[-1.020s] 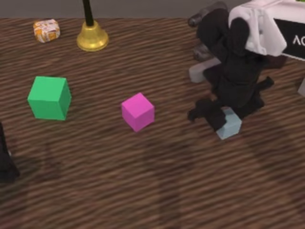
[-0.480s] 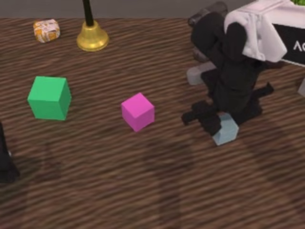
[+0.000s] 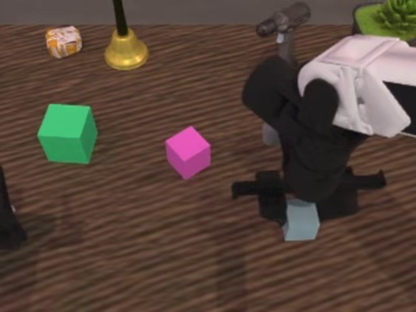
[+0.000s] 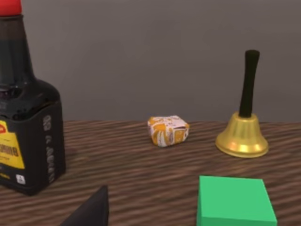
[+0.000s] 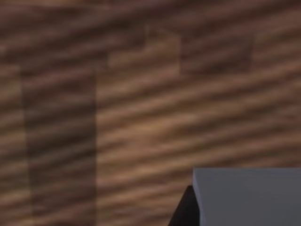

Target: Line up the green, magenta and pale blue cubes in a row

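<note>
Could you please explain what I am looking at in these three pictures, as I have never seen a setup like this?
This is a simulated table with two AgileX robot arms. The top view looks down from above; the other two come from cameras on each arm's wrist.

On the wooden table lie a green cube, a magenta cube and a pale blue cube. At the back stand a brass bell and a small orange-and-white block. The left wrist view also shows a dark sauce bottle.

The right gripper sits directly over the pale blue cube and appears to hold it; its wrist view shows the cube close up. The left gripper rests at the table's left edge.
</note>
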You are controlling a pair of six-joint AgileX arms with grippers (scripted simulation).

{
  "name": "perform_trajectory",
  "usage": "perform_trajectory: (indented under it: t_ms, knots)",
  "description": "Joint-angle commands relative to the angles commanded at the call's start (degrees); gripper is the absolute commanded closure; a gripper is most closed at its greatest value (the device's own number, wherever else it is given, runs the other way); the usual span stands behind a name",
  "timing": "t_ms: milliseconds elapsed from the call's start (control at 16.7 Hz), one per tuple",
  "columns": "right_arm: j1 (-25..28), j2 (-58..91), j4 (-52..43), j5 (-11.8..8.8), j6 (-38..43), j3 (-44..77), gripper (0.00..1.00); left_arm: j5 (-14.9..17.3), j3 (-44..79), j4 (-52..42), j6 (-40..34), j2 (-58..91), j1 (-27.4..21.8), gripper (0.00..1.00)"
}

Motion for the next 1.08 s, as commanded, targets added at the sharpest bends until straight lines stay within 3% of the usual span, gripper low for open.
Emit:
perform_trajectory:
  t_ms: [180, 540, 900, 1080]
  knots:
    - [1.9, -2.7, 0.3, 0.2, 4.6, -2.6, 1.00, 0.0, 0.0, 0.0, 0.0, 0.0, 0.0, 0.00]
    - [1.9, -2.4, 1.4, 0.1, 4.9, -3.3, 1.00, 0.0, 0.0, 0.0, 0.0, 0.0, 0.0, 0.00]
    - [2.2, 1.7, 14.2, 0.2, 5.3, -11.5, 1.00, 0.0, 0.0, 0.0, 0.0, 0.0, 0.0, 0.00]
    - [2.3, 2.4, 15.9, 0.2, 5.4, -12.9, 1.00, 0.0, 0.0, 0.0, 0.0, 0.0, 0.0, 0.00]
